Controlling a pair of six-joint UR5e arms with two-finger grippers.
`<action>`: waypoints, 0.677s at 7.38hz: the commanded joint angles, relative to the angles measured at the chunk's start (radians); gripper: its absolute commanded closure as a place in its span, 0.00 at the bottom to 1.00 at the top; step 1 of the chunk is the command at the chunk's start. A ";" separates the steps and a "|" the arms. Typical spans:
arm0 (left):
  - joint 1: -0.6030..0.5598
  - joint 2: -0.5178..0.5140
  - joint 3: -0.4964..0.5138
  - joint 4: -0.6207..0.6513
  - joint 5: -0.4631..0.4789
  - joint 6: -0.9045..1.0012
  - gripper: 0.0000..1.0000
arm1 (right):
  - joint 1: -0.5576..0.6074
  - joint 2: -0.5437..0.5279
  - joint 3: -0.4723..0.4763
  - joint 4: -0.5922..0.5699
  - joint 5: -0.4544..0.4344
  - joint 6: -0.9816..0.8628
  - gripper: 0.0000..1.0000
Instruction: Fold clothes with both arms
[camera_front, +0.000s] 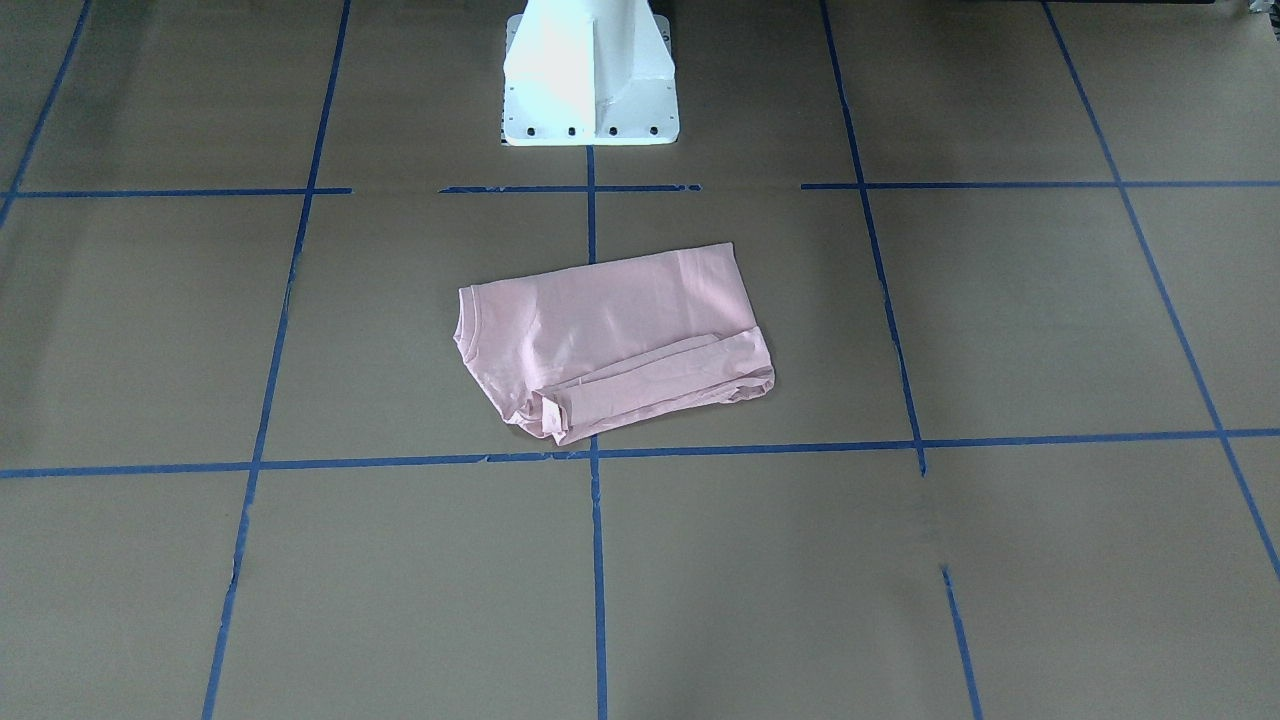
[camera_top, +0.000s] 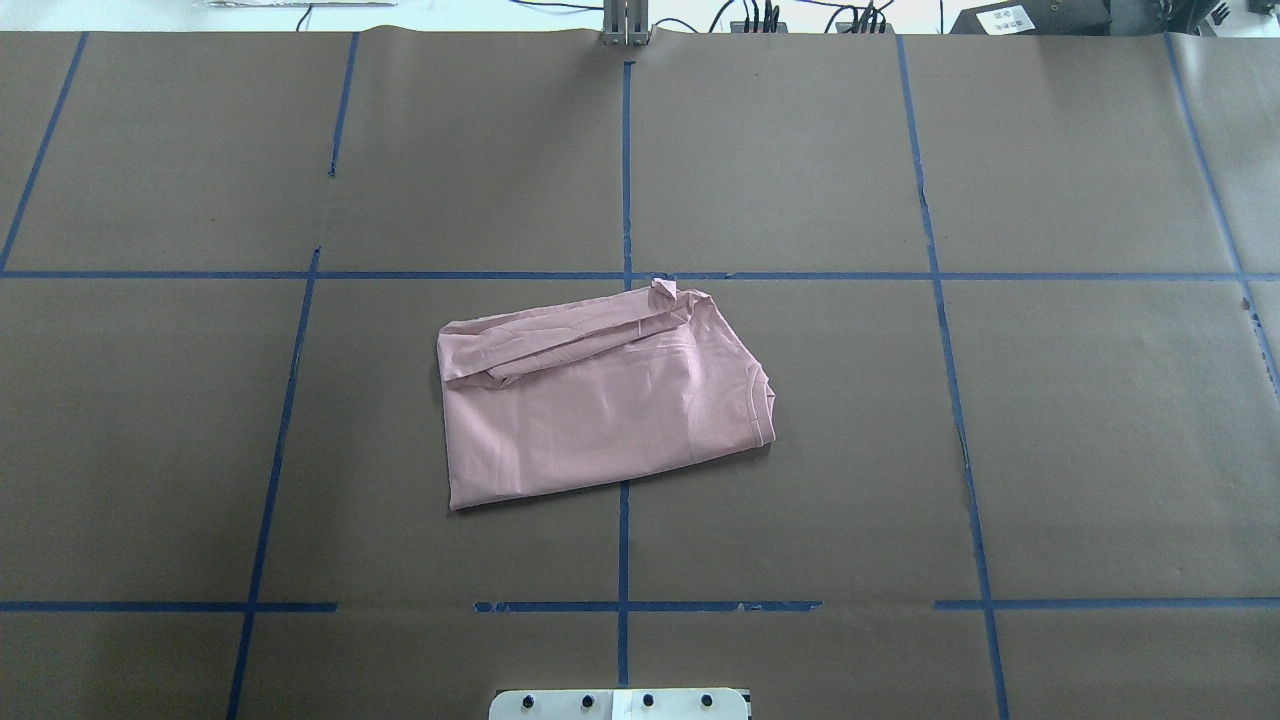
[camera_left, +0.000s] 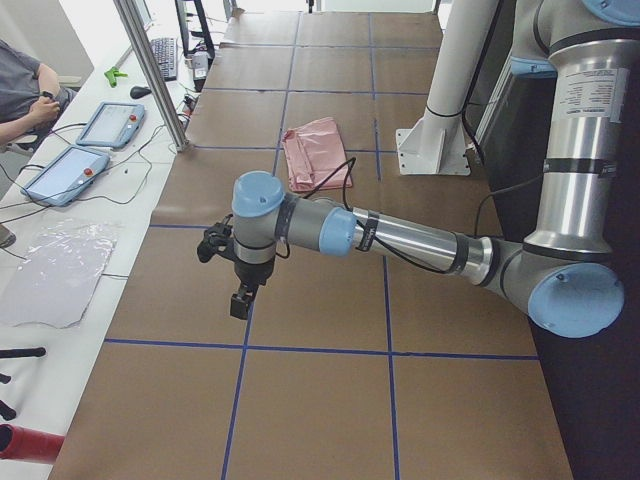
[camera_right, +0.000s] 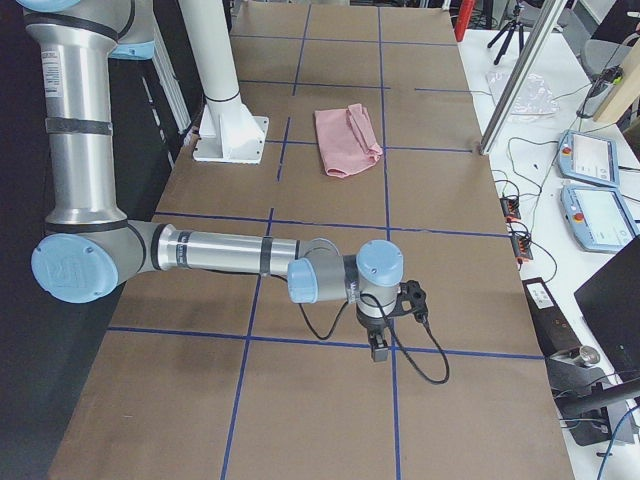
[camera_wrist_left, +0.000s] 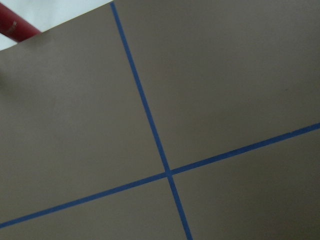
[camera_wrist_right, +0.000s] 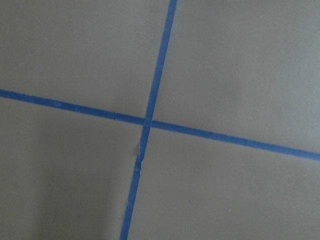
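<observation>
The pink T-shirt (camera_top: 600, 400) is found lying flat on the desk (camera_top: 1000, 450), straight out in front of the white pedestal (camera_front: 590, 80) and a little apart from it. The centre line of blue tape (camera_top: 626, 180) runs beneath it. Its long axis is laid crosswise to the pedestal's front, slightly skewed. The collar end is turned toward the pedestal's right-arm side and the hem end toward its left-arm side. A bunched strip of cloth is seen along the edge farthest from the pedestal, so the fold is judged part done and not yet tidy.

Now the arms. The left arm (camera_left: 410, 238) is stretched well out to the pedestal's left, with the left tool (camera_left: 240, 302) hung high over a tape crossing. The right arm (camera_right: 215, 250) is set far out on the pedestal's right, with the right tool (camera_right: 380, 350) over another crossing. Whether either tool is open or closed cannot be told: each is shown only small in a side view, and nothing but brown paper and tape is caught by the wrist cameras. No cloth is seen at either.

So the T-shirt lies inward from both tools, toward the pedestal, and neither is clearly nearer. A long inward sweep would be called for from each side, one tool to each short end. Bare desk is offered all round the T-shirt, and the desk's edges are well apart from it. The loose strip is judged the likeliest part to drag.
</observation>
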 joint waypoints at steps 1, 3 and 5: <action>-0.021 0.129 -0.034 -0.013 -0.165 0.025 0.00 | 0.019 -0.064 0.050 0.003 0.035 0.049 0.00; -0.021 0.142 -0.048 -0.011 -0.167 0.018 0.00 | 0.021 -0.064 0.131 -0.101 0.030 0.052 0.00; -0.020 0.133 -0.048 -0.011 -0.162 0.017 0.00 | 0.024 -0.069 0.199 -0.177 0.016 0.050 0.00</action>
